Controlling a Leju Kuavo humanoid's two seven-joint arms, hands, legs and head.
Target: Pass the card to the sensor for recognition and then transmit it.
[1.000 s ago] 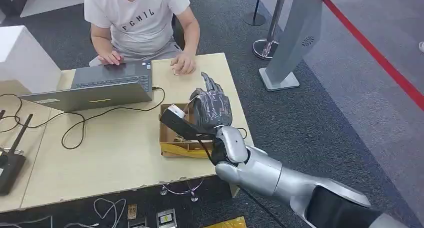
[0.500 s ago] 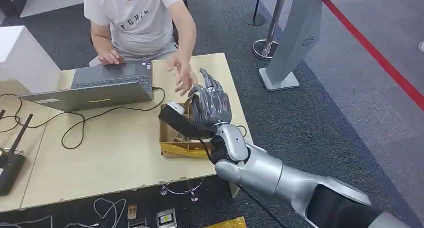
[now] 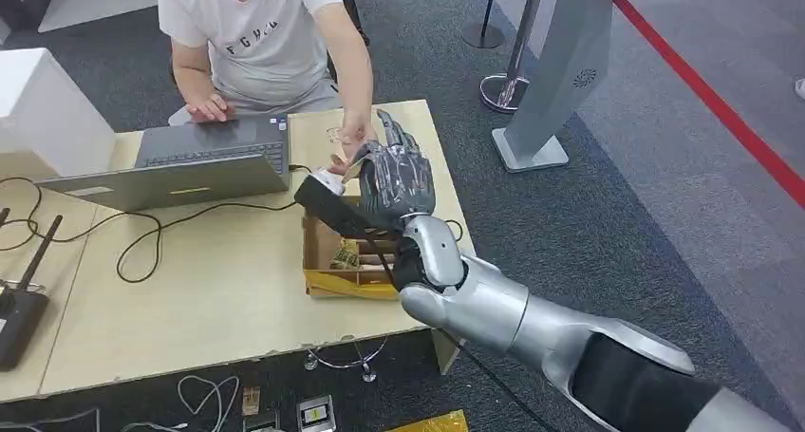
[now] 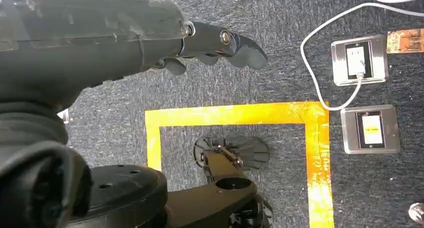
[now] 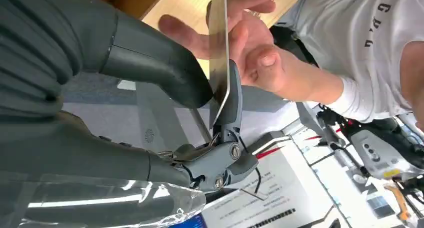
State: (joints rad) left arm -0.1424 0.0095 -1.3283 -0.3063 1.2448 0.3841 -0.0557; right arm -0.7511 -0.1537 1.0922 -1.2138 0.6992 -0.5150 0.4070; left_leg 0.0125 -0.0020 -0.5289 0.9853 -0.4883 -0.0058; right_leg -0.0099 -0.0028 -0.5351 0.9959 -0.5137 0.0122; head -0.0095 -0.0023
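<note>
My right hand (image 3: 394, 180) is raised over the far right part of the wooden table (image 3: 190, 290), above a cardboard box (image 3: 327, 261). It pinches a thin pale card (image 5: 218, 47) between the thumb and a finger; the card shows edge-on in the right wrist view and as a thin tan sliver by the thumb in the head view. A seated person's hand (image 5: 250, 52) touches the card's far end, fingers on both sides; the person's hand (image 3: 353, 145) reaches in from across the table. My left hand (image 4: 210, 42) hangs over the carpet and holds nothing.
A grey laptop (image 3: 190, 161) with black cables lies in front of the person. A black router (image 3: 19, 309) sits at the table's left edge. A grey stand (image 3: 560, 71) rises on the carpet to the right. Floor sockets (image 4: 357, 62) and yellow tape (image 4: 235, 114) lie below.
The person's hand lifted off the table and reached to the card. My right hand rose a little with the card.
</note>
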